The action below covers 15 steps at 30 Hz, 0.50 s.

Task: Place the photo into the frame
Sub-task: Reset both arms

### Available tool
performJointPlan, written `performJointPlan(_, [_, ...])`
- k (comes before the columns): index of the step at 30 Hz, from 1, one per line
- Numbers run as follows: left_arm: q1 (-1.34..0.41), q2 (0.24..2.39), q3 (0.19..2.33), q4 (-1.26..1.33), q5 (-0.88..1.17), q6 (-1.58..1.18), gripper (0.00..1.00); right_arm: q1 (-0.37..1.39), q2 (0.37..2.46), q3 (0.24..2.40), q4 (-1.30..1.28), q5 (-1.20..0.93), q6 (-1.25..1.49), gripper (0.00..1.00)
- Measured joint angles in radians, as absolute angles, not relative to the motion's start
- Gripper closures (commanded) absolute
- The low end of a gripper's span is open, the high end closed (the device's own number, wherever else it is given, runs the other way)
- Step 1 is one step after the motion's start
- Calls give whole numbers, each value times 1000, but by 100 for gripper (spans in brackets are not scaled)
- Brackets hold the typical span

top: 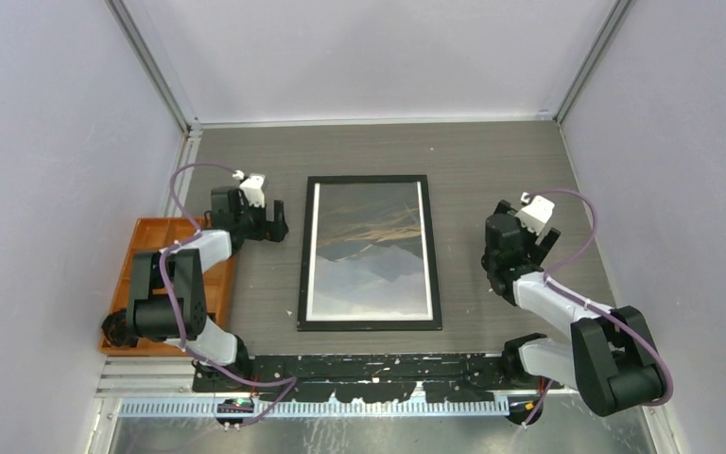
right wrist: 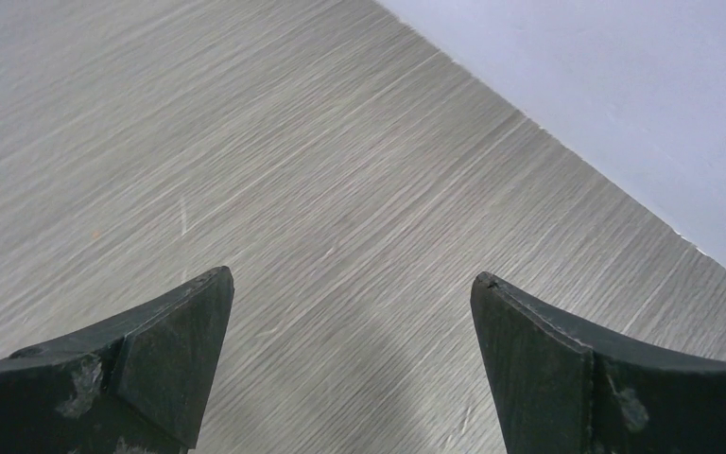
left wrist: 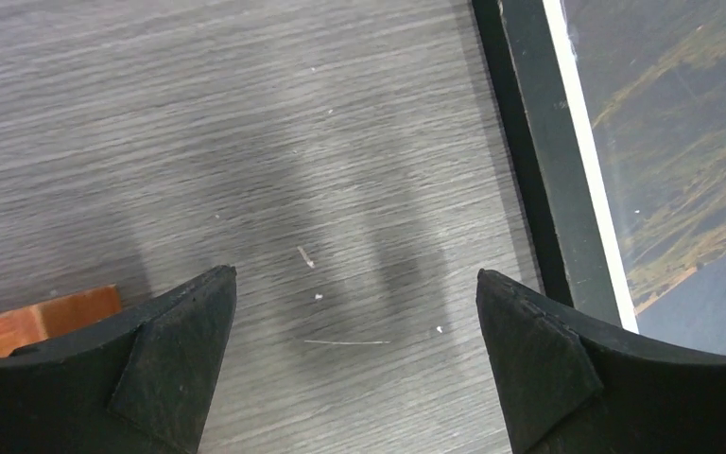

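Here we are, and the frame (top: 369, 180) lies flat in the middle of the counter (top: 492, 161), black front up, with the photo (top: 371, 255) showing inside its rails, white border square to them on the left and right. From above, the print looks seated to us. We cannot see the back, so whether anything holds it in there is anyone's guess.

Left pincer (left wrist: 354, 279) is released, jaws spread wide, nothing between them but bare woodgrain. Right pincer (right wrist: 350, 284) is the same, wide open and empty, looking across plain counter towards the wall, well apart from the frame.

So where's the danger? We'd watch the left side. In the wrist view one outer finger (left wrist: 548, 369) sits right by the frame's left rail, while the overhead view shows the pincer just beside the upper left corner. With the jaws this wide, any sideways drift towards the middle could clip that rail and skate the whole frame across the smooth counter, or twist it askew.

Second worry: if either arm tries lifting the frame by one rail, we reckon an unsecured print could sag or drop out behind.

Third, the left arm's elbow hangs over the orange tray (top: 151, 236) at the counter's left edge. A careless retreat there might knock it. The right arm has open room, so less to fear.
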<state>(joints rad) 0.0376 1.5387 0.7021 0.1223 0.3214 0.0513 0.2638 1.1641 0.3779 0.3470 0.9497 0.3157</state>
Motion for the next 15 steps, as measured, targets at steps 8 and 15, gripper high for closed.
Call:
performJointPlan(8, [43,1365,487,463,268,18,0,162,1298,310,639,955,297,0])
performJointPlan(15, [52,1550,307,886,274,-14,0,146,1404,311,764,927,266,0])
